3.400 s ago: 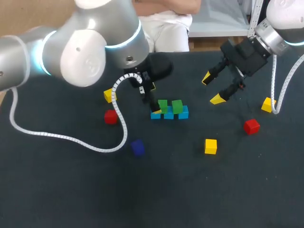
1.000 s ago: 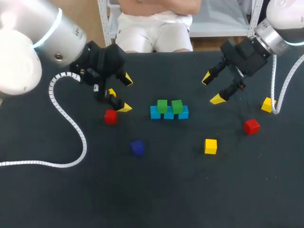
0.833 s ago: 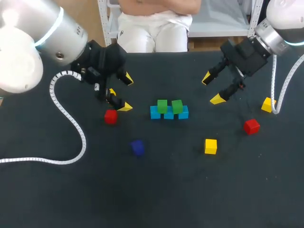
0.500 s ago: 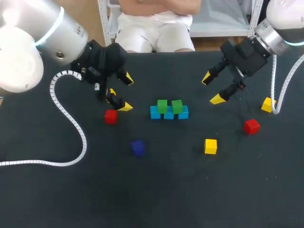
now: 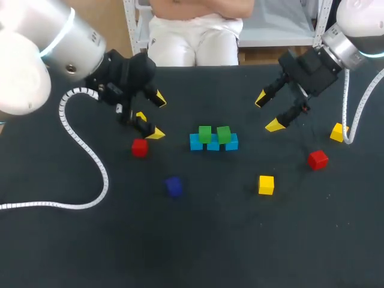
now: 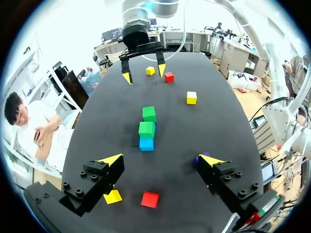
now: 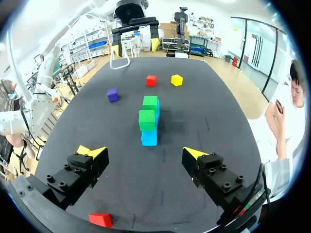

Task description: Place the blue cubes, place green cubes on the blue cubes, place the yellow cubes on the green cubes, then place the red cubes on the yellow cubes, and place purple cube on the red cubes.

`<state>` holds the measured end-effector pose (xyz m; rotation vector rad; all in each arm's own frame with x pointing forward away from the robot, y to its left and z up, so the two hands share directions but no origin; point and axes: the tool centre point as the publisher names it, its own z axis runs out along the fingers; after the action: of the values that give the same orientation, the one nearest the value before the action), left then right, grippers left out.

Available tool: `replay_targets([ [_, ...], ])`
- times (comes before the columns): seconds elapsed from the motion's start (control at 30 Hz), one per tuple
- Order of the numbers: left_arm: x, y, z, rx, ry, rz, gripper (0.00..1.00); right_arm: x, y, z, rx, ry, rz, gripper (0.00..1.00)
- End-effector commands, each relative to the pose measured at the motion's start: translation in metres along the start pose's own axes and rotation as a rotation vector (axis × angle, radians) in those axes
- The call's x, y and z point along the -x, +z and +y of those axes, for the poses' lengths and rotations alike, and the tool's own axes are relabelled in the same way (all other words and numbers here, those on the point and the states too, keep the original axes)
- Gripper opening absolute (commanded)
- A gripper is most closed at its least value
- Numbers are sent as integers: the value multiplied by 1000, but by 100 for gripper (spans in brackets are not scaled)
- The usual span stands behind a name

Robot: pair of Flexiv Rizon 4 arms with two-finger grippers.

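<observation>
In the middle of the table (image 5: 72, 252), the blue cubes (image 5: 213, 143) sit in a short row, with small gaps between them, with two green cubes (image 5: 214, 133) on top of them, side by side. So the first two layers look done to me, and the yellow layer is the step in hand; nothing yellow is on the stack yet.

Just out from the stack on the left lie a yellow cube (image 6: 112, 196) and a red cube (image 6: 150, 199), near each other but apart. The left gripper (image 5: 158, 116) hangs over that pair with its fingers spread wide and nothing in them. In its wrist view the red one lies between the fingers and the yellow one just beside one finger. The purple cube (image 5: 174, 186) lies nearer the front, alone.

On the other side, the right gripper (image 5: 268, 112) hovers above the cloth, fingers also wide apart and empty. Two more yellows (image 5: 266, 184) and another red (image 5: 317, 159) are scattered near it.

My guess is the left arm goes for its yellow cube. It needs to shift over so the fingers straddle that cube, not the red, then come down, close, and carry it onto the greens without nudging them.
</observation>
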<state>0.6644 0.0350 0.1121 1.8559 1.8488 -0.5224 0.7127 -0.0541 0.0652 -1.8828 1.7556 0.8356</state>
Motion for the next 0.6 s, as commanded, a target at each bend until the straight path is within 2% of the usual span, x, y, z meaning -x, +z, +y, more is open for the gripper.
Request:
replay_targets([
  [0.03,-2,1,8,-17,-6,2,100,0,0,1,-2,0,-1,100],
  [0.27,-5,8,16,-30,-24,18,100,0,0,1,-2,0,-1,100],
  [0.6,-3,18,36,-45,-33,37,100,0,0,1,-2,0,-1,100],
])
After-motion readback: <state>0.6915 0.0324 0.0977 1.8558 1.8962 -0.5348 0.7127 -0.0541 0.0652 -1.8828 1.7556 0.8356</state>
